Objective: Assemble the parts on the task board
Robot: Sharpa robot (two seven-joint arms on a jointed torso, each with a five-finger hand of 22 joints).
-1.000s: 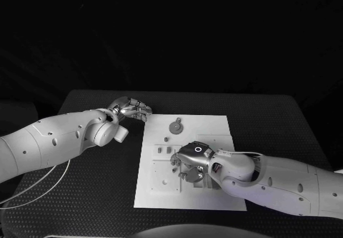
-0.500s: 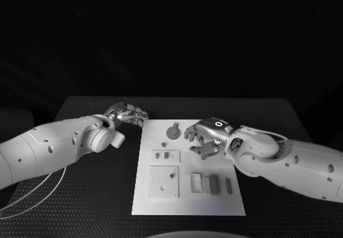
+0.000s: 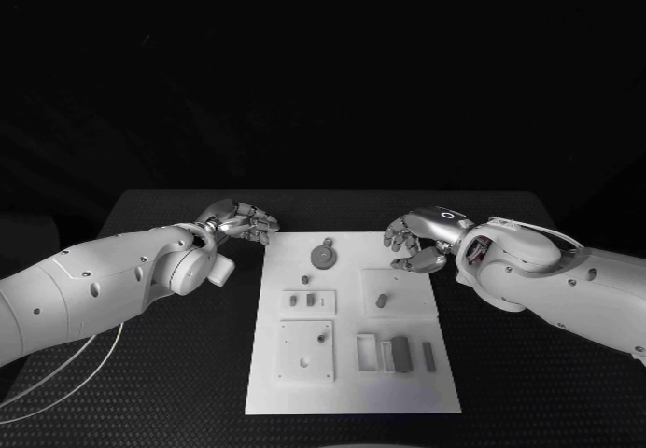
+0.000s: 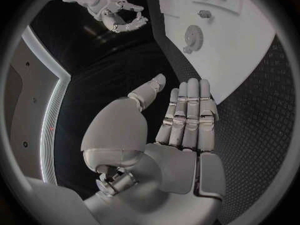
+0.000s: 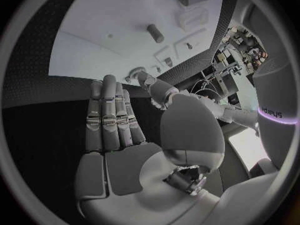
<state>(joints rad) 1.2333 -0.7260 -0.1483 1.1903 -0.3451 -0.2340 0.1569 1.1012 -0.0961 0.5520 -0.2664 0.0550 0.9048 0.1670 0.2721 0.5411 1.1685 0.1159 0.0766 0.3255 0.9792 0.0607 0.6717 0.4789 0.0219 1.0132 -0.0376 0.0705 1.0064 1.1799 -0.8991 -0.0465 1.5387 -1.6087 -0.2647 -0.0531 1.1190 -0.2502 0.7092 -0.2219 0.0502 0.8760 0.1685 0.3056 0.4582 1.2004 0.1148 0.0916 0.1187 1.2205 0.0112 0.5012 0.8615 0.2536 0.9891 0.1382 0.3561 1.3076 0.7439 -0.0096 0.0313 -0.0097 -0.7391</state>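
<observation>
Left hand: while it hovers over the dark surface just off the far-left corner of the board, the left hand (image 3: 240, 220) holds nothing; its wrist camera shows the silver fingers (image 4: 187, 116) straight and side by side, thumb angled away, palm bare.
Right hand: the right hand (image 3: 423, 241) sits at the board's far-right corner, above its edge, fingers loosely curled in the head camera; the right wrist camera shows them (image 5: 109, 116) extended together with the thumb apart and nothing in the palm.
Hand material: silver metal segments with darker pads, on smooth white arm shells.
Task board: the task board (image 3: 344, 392) is a flat white rectangular plate in the middle of the surface, lengthwise away from the robot, with shallow square and rectangular recesses.
Parts: a round gear-like disc (image 3: 323, 248) lies near the far end between the 2 hands; a small peg (image 3: 305, 278) lies just nearer; 2 short pieces (image 3: 311, 301) sit in a recess on the left; a slanted pin (image 3: 383, 300) lies in a square recess on the right; upright rectangular blocks (image 3: 400, 354) stand in a row at the near right; a square plate (image 3: 305, 350) with small holes lies at the near left.
Surface: the surface (image 3: 161, 373) is black with a fine woven, dotted texture.
View difference: the left wrist camera shows the toothed rim of the disc (image 4: 193, 35) and the right hand (image 4: 125, 15) beyond; the right wrist camera shows the slanted pin (image 5: 155, 33) as a dark cylinder.
</observation>
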